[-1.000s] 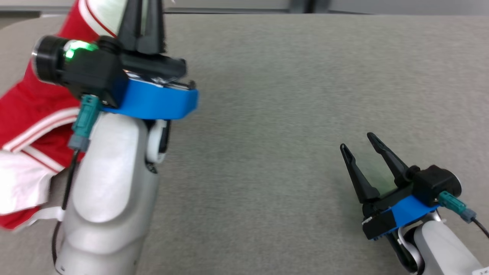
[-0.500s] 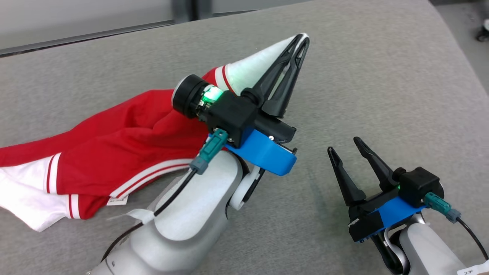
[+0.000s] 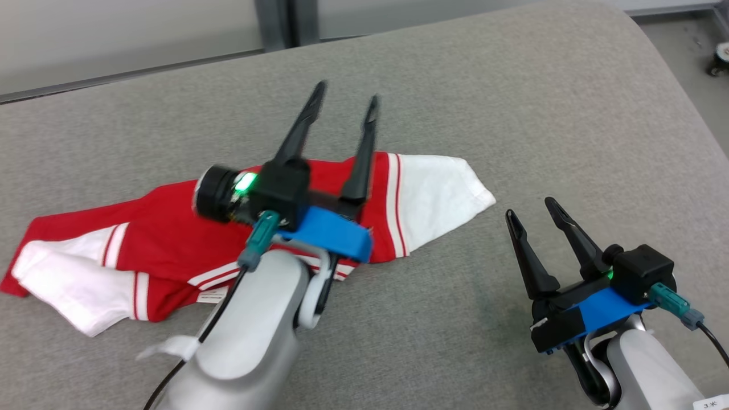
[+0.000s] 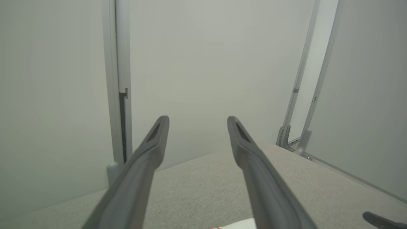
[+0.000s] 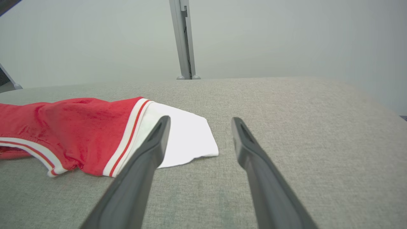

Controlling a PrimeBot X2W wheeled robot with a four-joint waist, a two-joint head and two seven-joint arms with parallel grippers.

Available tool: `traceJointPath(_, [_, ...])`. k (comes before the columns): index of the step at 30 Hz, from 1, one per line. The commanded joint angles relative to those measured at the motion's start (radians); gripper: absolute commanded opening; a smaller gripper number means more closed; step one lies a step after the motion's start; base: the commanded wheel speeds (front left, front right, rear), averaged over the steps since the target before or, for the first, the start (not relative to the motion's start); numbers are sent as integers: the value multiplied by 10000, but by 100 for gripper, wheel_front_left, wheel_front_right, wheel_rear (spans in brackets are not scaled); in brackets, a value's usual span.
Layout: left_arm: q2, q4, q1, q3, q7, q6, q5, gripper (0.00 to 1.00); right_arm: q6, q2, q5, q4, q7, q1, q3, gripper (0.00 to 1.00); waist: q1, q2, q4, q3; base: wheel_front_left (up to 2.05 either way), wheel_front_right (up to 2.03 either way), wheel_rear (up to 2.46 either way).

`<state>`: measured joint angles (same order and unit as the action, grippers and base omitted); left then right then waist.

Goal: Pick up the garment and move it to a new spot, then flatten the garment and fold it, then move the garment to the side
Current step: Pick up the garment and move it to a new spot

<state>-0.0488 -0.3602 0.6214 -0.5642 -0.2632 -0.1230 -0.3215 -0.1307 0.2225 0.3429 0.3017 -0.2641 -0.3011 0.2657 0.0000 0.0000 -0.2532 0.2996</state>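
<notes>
lying rumpled and partly doubled over on the grey pad (image 3: 512, 114), the garment (image 3: 171, 239) looks placed at its new spot, so flattening is in hand. the left gripper (image 3: 347, 93) hovers above the garment's middle, fingers spread, empty; the right gripper (image 3: 531, 209), also spread, sits just off its white sleeve. next, each likely needs to pinch an edge and pull outward.

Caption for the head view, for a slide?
Left gripper open above the red-and-white garment; right gripper open beside it.
</notes>
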Motion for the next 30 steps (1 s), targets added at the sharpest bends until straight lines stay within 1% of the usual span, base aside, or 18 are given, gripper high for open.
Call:
traceJointPath(1, [-29,-40,-207,132,-24,-21,54,100,-1,-26,-71,-25,-5,101,-24,100,0,0,80,-5,0,0,0])
traceJointPath(6, [-179,6,-1752,1695,-24,-83,667,100,-1,-63,-189,-25,-4,264,-138,100,0,0,568,-317,0,0,0])
traceJointPath(10, [-156,266,-3074,2782,-24,75,951,100,-1,-103,-166,54,-4,507,-230,100,0,0,1005,-660,0,0,0])
traceJointPath(14, [-106,469,-4264,3570,-26,232,1267,100,-1,-148,-269,157,-4,713,-258,100,0,0,1356,-1031,0,0,0])
traceJointPath(17, [-60,541,-4836,3821,-26,456,1492,100,-1,-174,-343,254,-4,940,-273,100,0,0,1590,-1295,0,0,0])
traceJointPath(21, [-25,443,-5422,4028,-26,560,1622,100,-1,-253,-479,411,-4,1259,-392,100,0,0,1749,-1654,0,0,0])
traceJointPath(30, [-17,28,-6003,3623,-26,428,1196,100,-1,-500,-815,750,-4,2024,-736,100,0,0,1738,-2218,0,0,0])
